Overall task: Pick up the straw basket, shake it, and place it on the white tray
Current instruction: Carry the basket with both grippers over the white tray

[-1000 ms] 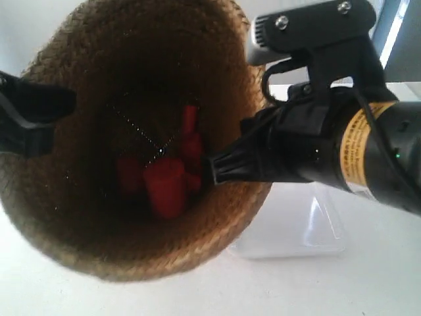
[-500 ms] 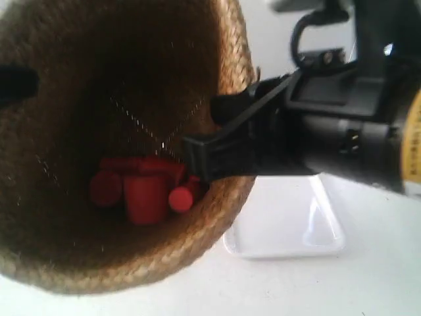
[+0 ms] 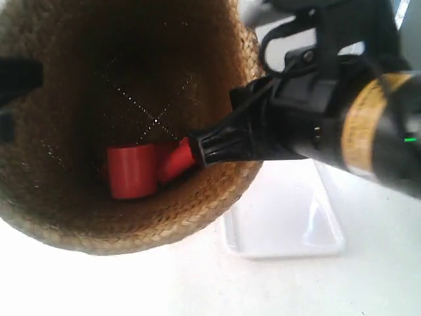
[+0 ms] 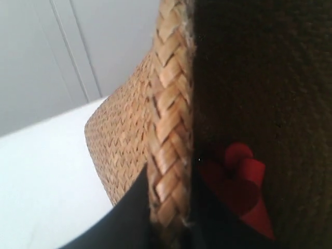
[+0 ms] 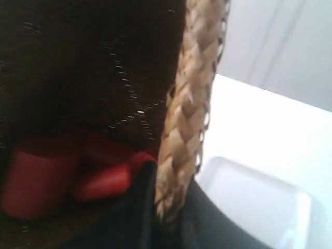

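Note:
The straw basket (image 3: 131, 224) hangs in the air close to the exterior camera, mouth toward it, held by both arms at opposite sides of its rim. Red plastic pieces (image 3: 135, 171) lie loose inside it. My left gripper (image 4: 168, 228) is shut on the braided rim (image 4: 168, 129), one finger outside, one inside. My right gripper (image 5: 168, 218) is shut on the rim (image 5: 189, 104) the same way. In the exterior view the right arm (image 3: 316, 125) reaches in from the view's right. The white tray (image 3: 283, 224) lies on the table beside and below the basket, also seen as the tray (image 5: 259, 202).
The table top (image 3: 197, 283) is plain white. A pale wall with panel lines (image 4: 67, 46) stands behind. The black tip of the other arm (image 3: 16, 76) shows at the exterior view's left edge.
The basket has shifted and tilted between frames, and the red pieces have tumbled to new places inside it. The arm at the exterior view's right moved with it. Both grips held.

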`<state>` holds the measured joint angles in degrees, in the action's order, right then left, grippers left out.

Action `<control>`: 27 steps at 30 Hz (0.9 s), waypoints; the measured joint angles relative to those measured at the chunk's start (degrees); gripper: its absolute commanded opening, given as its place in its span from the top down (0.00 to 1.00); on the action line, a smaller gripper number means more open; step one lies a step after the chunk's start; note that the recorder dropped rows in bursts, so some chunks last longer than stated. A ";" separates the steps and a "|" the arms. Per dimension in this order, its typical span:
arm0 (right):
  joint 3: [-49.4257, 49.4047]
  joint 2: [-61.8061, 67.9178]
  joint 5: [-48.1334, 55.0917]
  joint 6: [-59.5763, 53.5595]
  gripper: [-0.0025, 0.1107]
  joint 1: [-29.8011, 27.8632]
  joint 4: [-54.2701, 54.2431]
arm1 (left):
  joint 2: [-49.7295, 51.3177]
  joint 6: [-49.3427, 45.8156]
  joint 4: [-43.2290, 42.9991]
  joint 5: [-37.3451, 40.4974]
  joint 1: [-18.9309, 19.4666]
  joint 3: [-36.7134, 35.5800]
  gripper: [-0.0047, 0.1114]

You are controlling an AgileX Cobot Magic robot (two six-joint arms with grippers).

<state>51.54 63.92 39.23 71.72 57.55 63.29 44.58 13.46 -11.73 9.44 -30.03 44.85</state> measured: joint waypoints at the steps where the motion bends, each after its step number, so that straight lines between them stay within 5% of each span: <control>1: 0.16 1.56 1.10 0.00 0.98 -0.64 -0.88 | 1.72 0.50 0.28 0.81 0.05 0.00 0.96; 4: 1.45 -0.88 -3.36 -6.56 0.98 1.60 -13.28 | 0.75 0.74 3.85 6.82 -1.60 1.04 0.96; 8: -0.03 0.95 1.32 3.48 0.98 -1.03 1.48 | 1.73 1.02 -2.63 -0.24 -0.79 1.24 0.96; 12: 0.26 -3.74 -4.67 0.43 0.98 2.57 -8.50 | 0.33 1.71 0.19 8.46 -1.88 3.31 0.96; 17: -0.15 -2.86 3.66 4.83 0.98 0.33 4.23 | 0.81 7.07 -7.40 2.40 -0.22 1.87 0.96; 23: 1.51 -5.54 -3.42 -6.01 0.98 1.89 -12.06 | -0.19 10.02 -6.04 8.42 -1.44 4.00 0.96; 27: 0.30 -4.90 -1.82 -0.13 0.98 0.35 -0.69 | -1.49 12.07 -10.76 5.31 -1.53 3.38 0.96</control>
<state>51.84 59.02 37.41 71.59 57.90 62.60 43.09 25.53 -22.50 14.76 -31.55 48.23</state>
